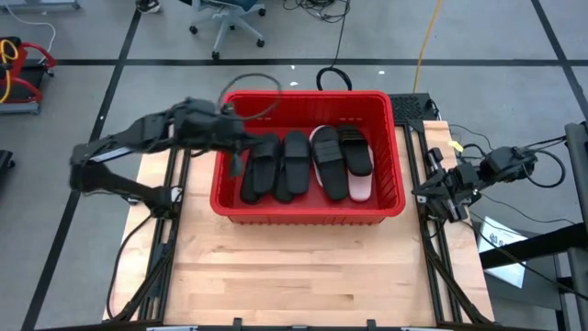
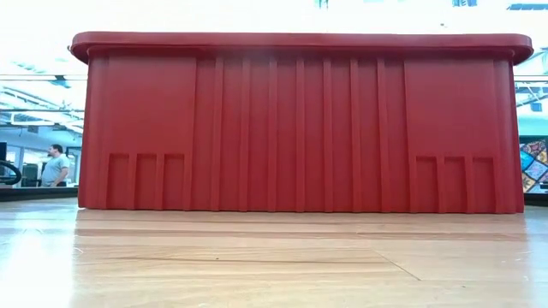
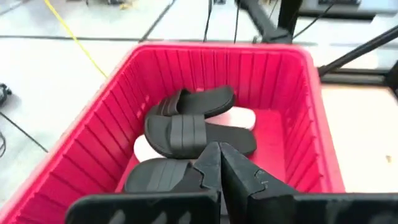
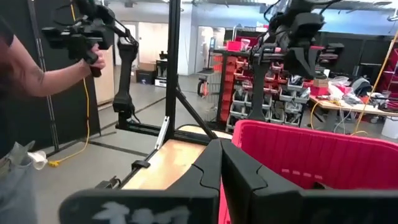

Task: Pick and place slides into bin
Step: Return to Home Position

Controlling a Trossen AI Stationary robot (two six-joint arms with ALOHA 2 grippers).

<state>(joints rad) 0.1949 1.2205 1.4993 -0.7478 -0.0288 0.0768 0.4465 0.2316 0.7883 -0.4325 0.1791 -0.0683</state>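
Note:
The red bin (image 1: 308, 213) stands on the far middle of the table; its near wall (image 2: 300, 128) fills the low view. Inside lie several black slides (image 1: 276, 165) side by side, and two pale pink slides (image 1: 360, 188) show partly under the black ones on the right. The left wrist view shows the black slides (image 3: 186, 130) and a pink one (image 3: 239, 117) in the bin. My left gripper (image 1: 236, 165) hangs over the bin's left part, shut and empty (image 3: 219, 163). My right gripper (image 1: 430, 195) waits beside the bin's right wall, shut and empty (image 4: 219, 163).
Bare wooden table (image 1: 303, 276) lies in front of the bin. Frame rails (image 1: 165, 230) run along both table sides. A person (image 2: 56, 164) stands far off in the room, and a person's arm (image 4: 43, 74) holding a device shows beyond the table.

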